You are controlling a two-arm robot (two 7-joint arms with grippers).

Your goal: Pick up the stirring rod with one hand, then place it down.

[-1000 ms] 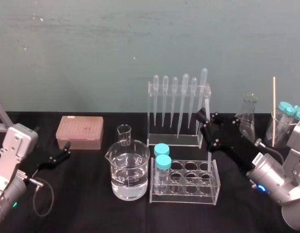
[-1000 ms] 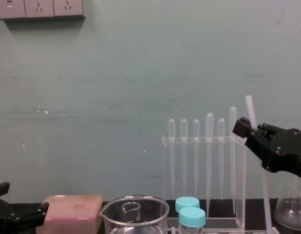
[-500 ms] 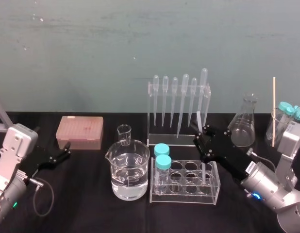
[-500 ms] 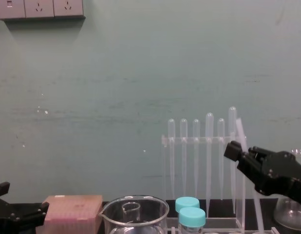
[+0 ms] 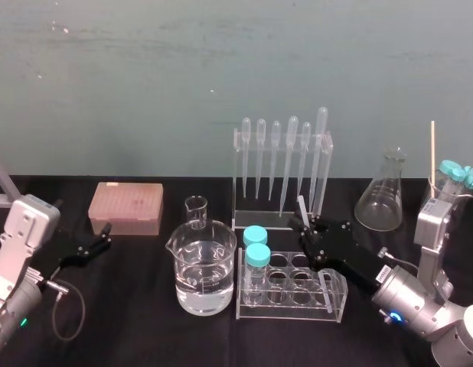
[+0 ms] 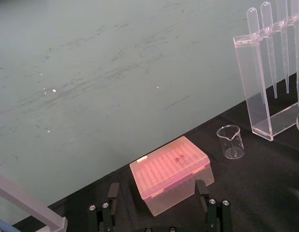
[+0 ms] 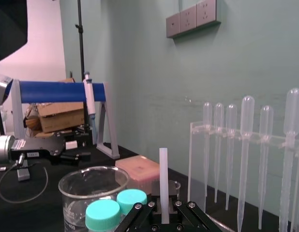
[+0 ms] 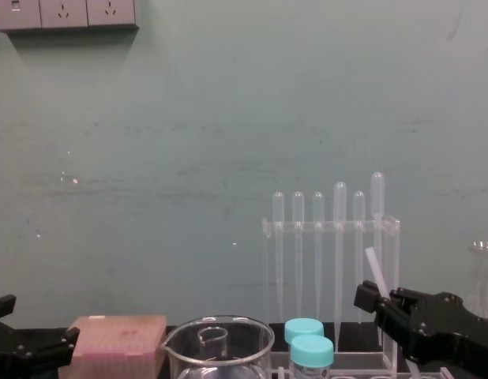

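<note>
The right gripper point(image 5: 310, 229), fingers clamped on the tilted stirring rod point(image 5: 301, 207), has sunk lower and nearer within 1 second, now over the test tube rack point(image 5: 340, 297), so placing it down seems underway; the left gripper point(image 5: 105, 235) sits parked left, fingers wide

The small beaker point(image 5: 195, 211) stands just behind the large beaker point(image 5: 204, 269); tip box point(image 5: 125, 207) back-left, tube rack point(image 5: 286, 307) just right, pipette stand point(image 5: 267, 222) back-right.

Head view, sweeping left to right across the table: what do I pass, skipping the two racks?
From the left: pink tip box → large beaker → blue-capped tubes → right hand, shut on the stirring rod → conical flask.
</note>
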